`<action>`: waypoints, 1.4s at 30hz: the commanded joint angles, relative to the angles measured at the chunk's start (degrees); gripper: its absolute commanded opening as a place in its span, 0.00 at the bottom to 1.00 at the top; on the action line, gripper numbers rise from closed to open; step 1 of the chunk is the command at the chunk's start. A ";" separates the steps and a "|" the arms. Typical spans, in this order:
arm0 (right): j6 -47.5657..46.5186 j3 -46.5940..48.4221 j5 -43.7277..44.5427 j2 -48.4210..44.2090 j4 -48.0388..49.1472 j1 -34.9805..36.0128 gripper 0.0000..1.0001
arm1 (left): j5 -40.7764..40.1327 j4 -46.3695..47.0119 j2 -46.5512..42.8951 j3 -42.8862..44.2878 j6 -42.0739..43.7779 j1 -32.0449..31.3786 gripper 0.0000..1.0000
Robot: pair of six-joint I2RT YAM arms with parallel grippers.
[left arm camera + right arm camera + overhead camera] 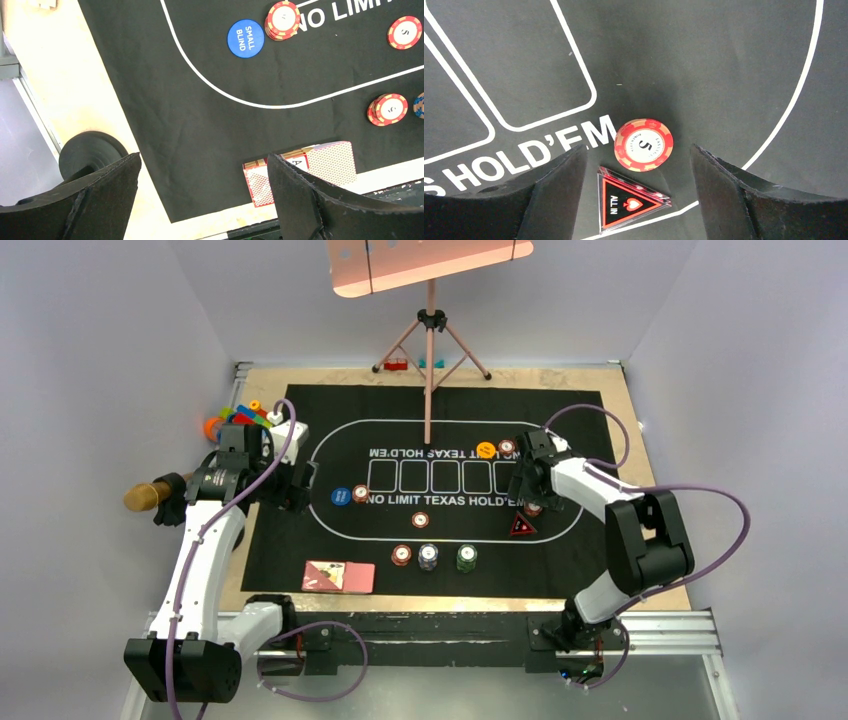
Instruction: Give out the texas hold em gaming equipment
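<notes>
Looking down on a black mat (pixel 330 405), printed in white with an oval, a row of card boxes and "NO LIMIT TEXAS HOLD'EM", covering most of a pale wooden tabletop (pixel 330 375). Standing at the mat's far edge, a pink tripod (pixel 430 340) holding up a tilted pink board (pixel 430 260). Crowding the far left corner, colourful toy blocks (pixel 238 418). Lying off the left edge, a brown cylinder (pixel 143 496).
</notes>
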 commanded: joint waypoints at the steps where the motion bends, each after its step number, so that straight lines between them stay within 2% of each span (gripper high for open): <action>1: -0.16 4.48 0.32 -4.09 -1.74 0.73 0.79 | 1.07 0.46 -0.60 1.56 1.24 0.38 1.00; 6: -1.37 11.77 2.12 -3.62 -4.16 9.79 0.79 | 0.97 0.56 -0.57 1.56 1.18 0.38 1.00; 10: -1.59 18.66 -1.03 1.42 -3.22 20.10 0.79 | 0.69 0.61 -0.61 1.56 1.05 0.38 1.00; 17: -3.93 27.90 -4.11 14.27 -3.68 30.13 0.77 | 0.36 0.69 -0.64 1.51 0.97 0.38 1.00; 26: -3.13 29.58 -6.92 21.70 -2.83 33.24 0.67 | 0.10 0.83 -0.42 1.33 1.10 0.38 1.00; 42: -3.39 26.89 -11.90 23.28 0.22 36.73 0.55 | -0.88 0.90 -1.34 0.90 1.46 0.38 1.00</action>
